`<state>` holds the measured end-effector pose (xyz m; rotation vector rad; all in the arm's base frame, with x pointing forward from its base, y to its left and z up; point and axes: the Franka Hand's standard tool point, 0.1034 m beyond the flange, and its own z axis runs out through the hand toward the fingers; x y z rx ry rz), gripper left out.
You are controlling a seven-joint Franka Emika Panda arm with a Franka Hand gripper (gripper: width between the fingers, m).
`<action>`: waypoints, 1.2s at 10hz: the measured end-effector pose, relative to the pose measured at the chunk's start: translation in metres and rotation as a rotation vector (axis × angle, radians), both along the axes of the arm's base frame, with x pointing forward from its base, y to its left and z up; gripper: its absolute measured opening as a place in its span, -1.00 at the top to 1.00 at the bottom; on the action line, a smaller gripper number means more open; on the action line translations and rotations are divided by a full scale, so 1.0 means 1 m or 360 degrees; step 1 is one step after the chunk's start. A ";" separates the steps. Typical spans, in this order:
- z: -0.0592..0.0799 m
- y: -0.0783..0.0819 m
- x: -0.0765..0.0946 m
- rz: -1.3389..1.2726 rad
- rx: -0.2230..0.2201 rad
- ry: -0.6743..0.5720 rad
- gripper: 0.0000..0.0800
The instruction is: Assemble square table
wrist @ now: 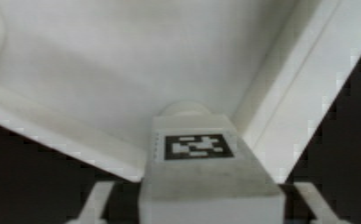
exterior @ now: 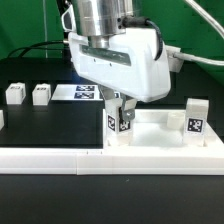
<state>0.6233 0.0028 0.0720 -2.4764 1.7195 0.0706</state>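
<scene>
Exterior view, lower right: square table top (exterior: 160,128), a white plastic tray with a raised rim and smooth floor. Contents: right-hand leg (exterior: 196,118), a tagged white block, upright at the right end; centre leg (exterior: 121,121) at the left end, between the pincer (exterior: 121,112) fingers. Whether they clench it cannot be told. Black surface (exterior: 50,125), left: first loose leg (exterior: 14,95), second loose leg (exterior: 40,94).

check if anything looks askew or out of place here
Nothing stands out. The leg inside the gripper stands upright at one corner of the tabletop, a second leg stands upright at another corner, and two spare legs sit side by side.
</scene>
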 end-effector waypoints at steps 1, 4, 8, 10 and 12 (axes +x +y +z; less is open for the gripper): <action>0.001 -0.002 0.000 -0.0320 0.0007 0.0043 0.27; 0.000 -0.003 -0.002 -0.1202 0.0146 0.0201 0.27; 0.000 -0.005 0.000 -0.1443 0.0197 0.0233 0.27; -0.004 -0.002 -0.003 -0.1129 0.0155 0.0165 -0.23; -0.007 0.009 -0.009 -0.0539 0.0089 0.0131 -0.49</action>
